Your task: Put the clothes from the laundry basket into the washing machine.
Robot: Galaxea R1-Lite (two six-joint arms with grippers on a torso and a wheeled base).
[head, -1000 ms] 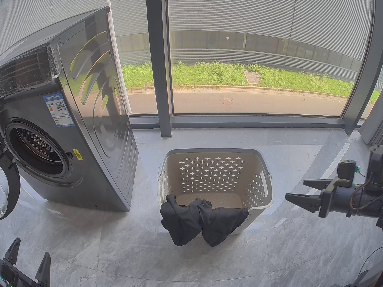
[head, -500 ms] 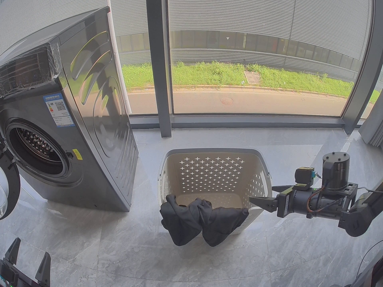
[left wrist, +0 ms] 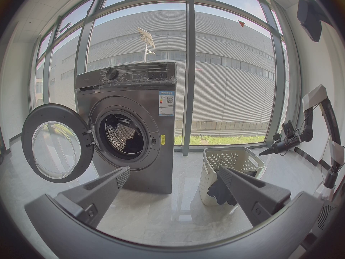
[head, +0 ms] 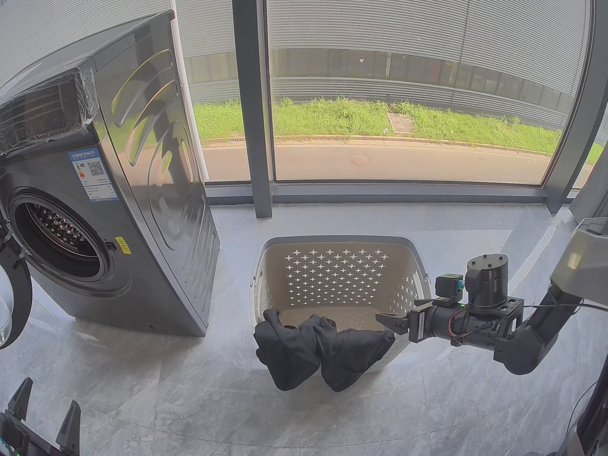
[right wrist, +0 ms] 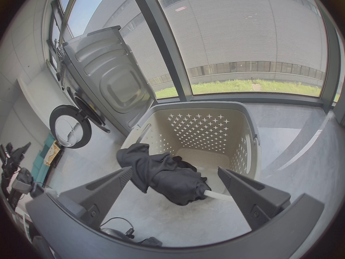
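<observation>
At the left the washing machine [head: 95, 178] stood with its door [left wrist: 55, 142] swung open. The left gripper [head: 49, 400] sat low near it with jaws spread, as a second before, and in the middle the dark clothes [head: 323, 349] hung unmoved over the near rim of the laundry basket [head: 342, 240], partly inside and partly outside. The one change was at the right: the right gripper [head: 399, 311], jaws spread and holding nothing, had swept in from the far right edge to the basket's right rim, just beside the clothes. By my reading the first pick was about to begin, with nothing loaded yet.
</observation>
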